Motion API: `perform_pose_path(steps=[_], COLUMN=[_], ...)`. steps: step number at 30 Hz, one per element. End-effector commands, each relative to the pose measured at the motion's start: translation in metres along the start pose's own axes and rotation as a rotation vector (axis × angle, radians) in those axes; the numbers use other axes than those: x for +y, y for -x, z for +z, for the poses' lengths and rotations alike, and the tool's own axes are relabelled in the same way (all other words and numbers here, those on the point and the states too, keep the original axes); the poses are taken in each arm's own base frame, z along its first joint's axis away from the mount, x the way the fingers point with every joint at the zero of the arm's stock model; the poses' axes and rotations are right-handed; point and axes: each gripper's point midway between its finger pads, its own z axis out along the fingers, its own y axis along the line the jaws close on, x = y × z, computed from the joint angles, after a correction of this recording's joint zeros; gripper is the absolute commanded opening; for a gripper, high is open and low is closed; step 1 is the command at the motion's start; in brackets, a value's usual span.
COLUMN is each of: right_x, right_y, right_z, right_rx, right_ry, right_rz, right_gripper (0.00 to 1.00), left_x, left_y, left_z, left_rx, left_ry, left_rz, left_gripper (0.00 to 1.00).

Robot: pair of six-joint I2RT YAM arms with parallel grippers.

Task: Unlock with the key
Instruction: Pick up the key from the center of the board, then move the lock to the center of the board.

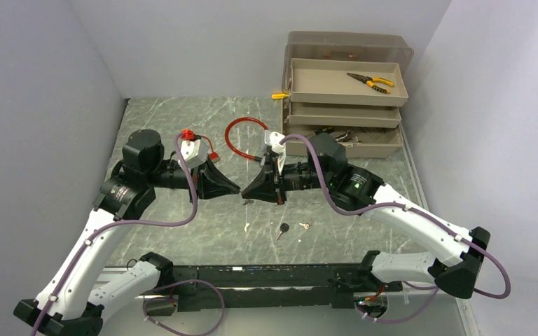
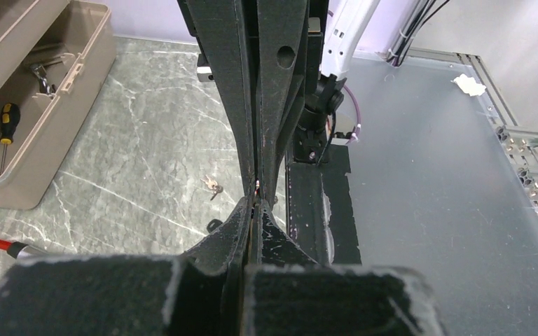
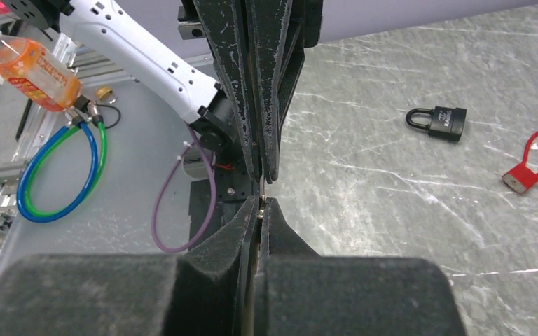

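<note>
Mid worktop (image 1: 203,238), left end effector (image 1: 236,190) and right end effector (image 1: 246,193) are clenching one key (image 3: 262,190) tip-to-tip; padlock (image 3: 443,120) lying apart.

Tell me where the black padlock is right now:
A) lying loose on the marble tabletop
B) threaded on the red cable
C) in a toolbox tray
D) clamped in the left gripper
A: the right wrist view shows the black padlock lying on the marble tabletop, well apart from the left gripper and right gripper, which meet tip to tip.
</note>
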Motion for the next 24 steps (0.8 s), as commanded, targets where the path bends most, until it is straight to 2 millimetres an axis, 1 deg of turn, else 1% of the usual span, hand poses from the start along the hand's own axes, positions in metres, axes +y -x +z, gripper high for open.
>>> perform_pose_path(steps=[1,2,4,5,7,8,9,11,12,14,17,21,24], right_x=[0.007,0.007,0.006,0.004,-0.003,-0.008,-0.013,-0.025,-0.034,-0.044,-0.057,-0.07,-0.073], right_y=[0.025,0.025,0.024,0.023,0.022,0.021,0.019,0.014,0.01,0.002,-0.01,-0.024,-0.026], right_z=[-0.013,-0.014,-0.014,-0.015,-0.017,-0.02,-0.022,-0.031,-0.037,-0.048,-0.062,-0.074,-0.079], right_rx=[-0.065,-0.068,-0.069,-0.068,-0.064,-0.06,-0.054,-0.047,-0.046,-0.054,-0.052,-0.046,-0.054], right_ry=[0.005,0.002,-0.006,-0.014,-0.037,-0.052,-0.065,-0.094,-0.121,-0.172,-0.274,-0.373,-0.403], right_rz=[-0.008,-0.005,0.007,0.014,0.041,0.063,0.09,0.152,0.186,0.232,0.268,0.311,0.326], right_gripper=[0.0,0.0,0.0,0.0,0.0,0.0,0.0,0.0,0.0,0.0,0.0,0.0,0.0], left_x=[-0.008,-0.007,-0.004,-0.002,0.006,0.01,0.016,0.031,0.042,0.067,0.105,0.149,0.181], left_y=[0.012,0.012,0.014,0.015,0.016,0.017,0.017,0.015,0.012,0.005,-0.013,-0.045,-0.069], left_z=[-0.004,-0.004,-0.004,-0.004,-0.005,-0.005,-0.006,-0.009,-0.011,-0.017,-0.023,-0.021,-0.016], left_rx=[-0.03,-0.024,-0.018,-0.015,-0.012,-0.013,-0.013,-0.007,0.001,0.026,0.114,0.273,0.373], left_ry=[0.0,0.004,0.015,0.027,0.075,0.1,0.128,0.191,0.223,0.286,0.333,0.3,0.23], left_rz=[0.021,0.013,0.009,0.006,-0.009,-0.013,-0.019,-0.044,-0.065,-0.1,-0.082,0.091,0.243], left_gripper=[0.0,0.04,0.18,0.32,0.68,0.73,0.76,0.88,0.92,0.98,0.99,0.99,0.99])
